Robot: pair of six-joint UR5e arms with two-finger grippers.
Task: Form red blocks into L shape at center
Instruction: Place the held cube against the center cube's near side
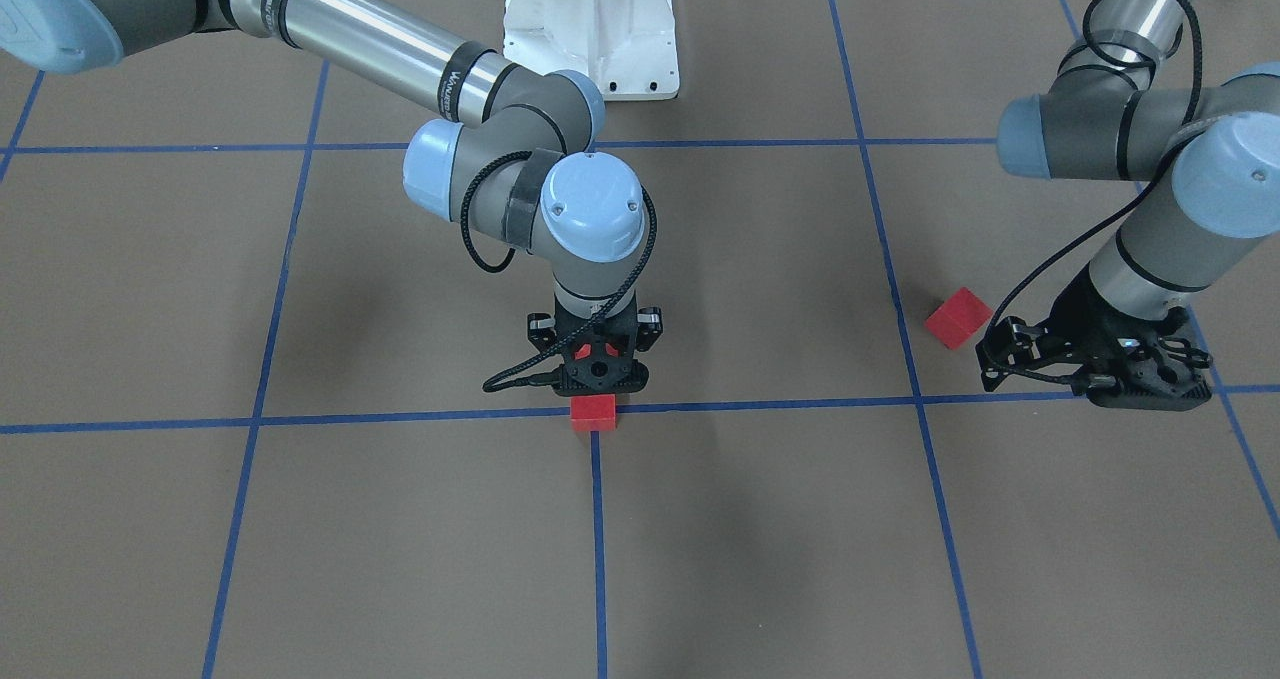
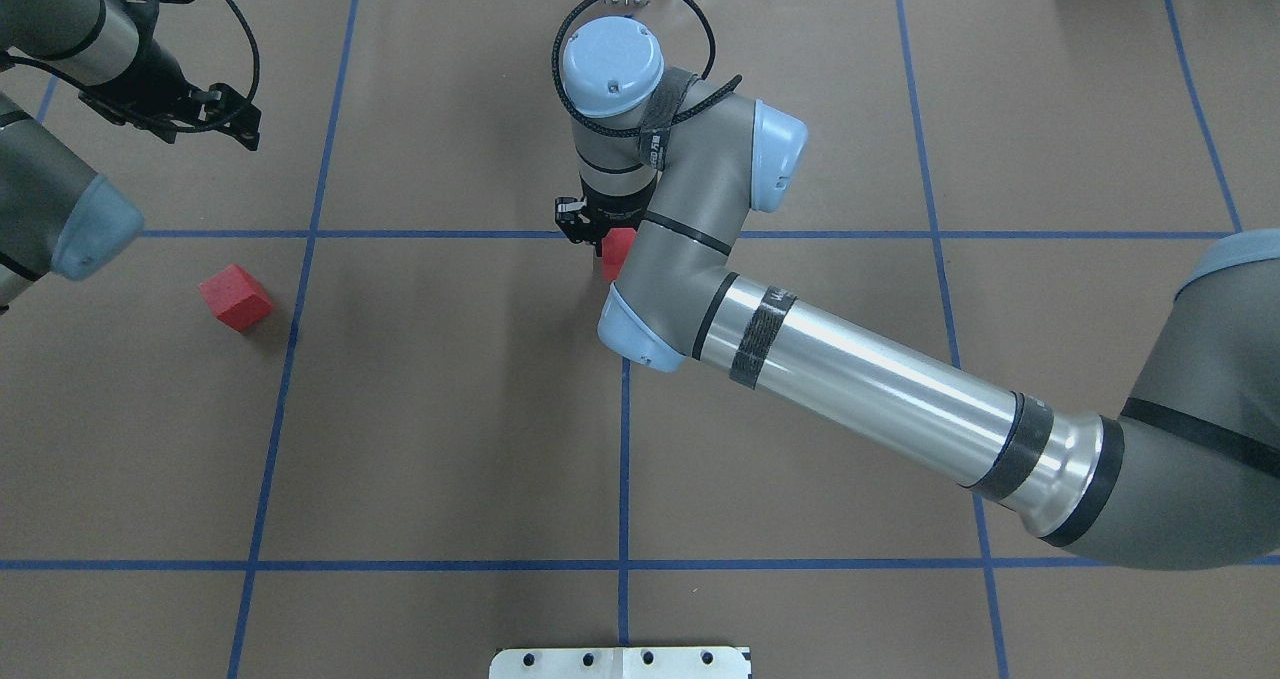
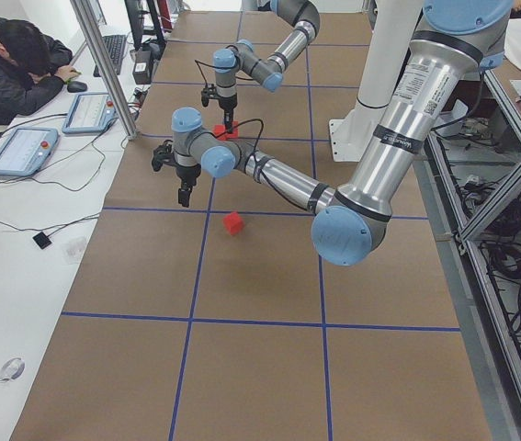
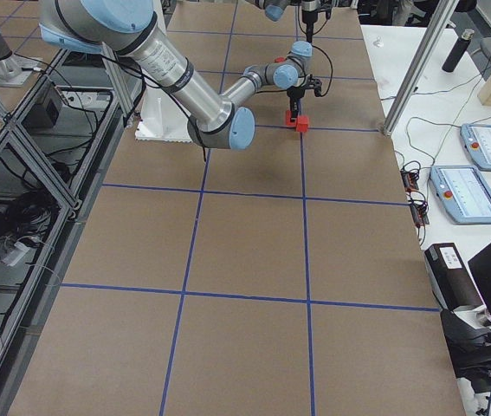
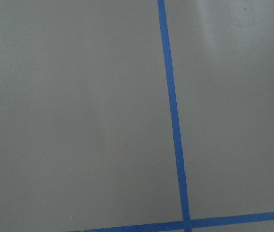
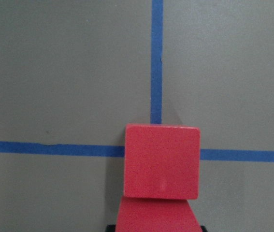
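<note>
One red block (image 1: 594, 412) sits on the center crossing (image 6: 156, 96) of the blue tape lines. Directly behind it, on the robot's side, my right gripper (image 1: 598, 384) points straight down, shut on a second red block (image 6: 156, 216) that touches the first; that block also peeks out beside the wrist (image 2: 617, 249). Whether the held block rests on the surface I cannot tell. A third red block (image 1: 958, 317) lies loose off to my left, seen again from overhead (image 2: 235, 297). My left gripper (image 1: 1150, 391) hangs beside it, open and holding nothing.
The white robot base (image 1: 592, 29) stands at the table's near edge. Blue tape lines (image 5: 173, 121) grid the brown surface. In the exterior left view, a person (image 3: 12, 69) sits at a side desk with tablets.
</note>
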